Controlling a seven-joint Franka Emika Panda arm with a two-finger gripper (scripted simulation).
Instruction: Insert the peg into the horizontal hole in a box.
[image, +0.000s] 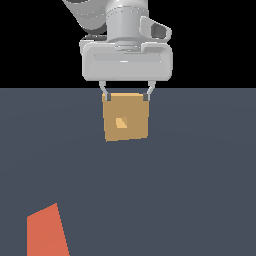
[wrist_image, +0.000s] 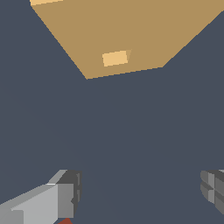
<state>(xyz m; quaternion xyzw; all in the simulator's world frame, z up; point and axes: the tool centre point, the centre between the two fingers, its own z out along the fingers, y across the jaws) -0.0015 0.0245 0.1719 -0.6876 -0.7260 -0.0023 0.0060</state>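
The tan box (image: 126, 117) stands on the dark floor in the middle of the exterior view, its square hole (image: 121, 123) facing the camera. My gripper (image: 127, 92) hangs in front of the box's top edge, and both thin fingers (image: 104, 93) show at either side. In the wrist view the box (wrist_image: 131, 30) and its hole (wrist_image: 115, 58) lie ahead of the gripper (wrist_image: 141, 192), which is open with nothing between its fingers. An orange-red end of the peg (image: 46, 232) lies at the exterior view's lower left, far from the gripper. A red sliver of the peg (wrist_image: 65, 221) shows beside one finger.
The dark grey-blue floor (image: 190, 190) stretches around the box and peg, with black background above it. The arm's white hand body (image: 127, 60) fills the upper middle of the exterior view.
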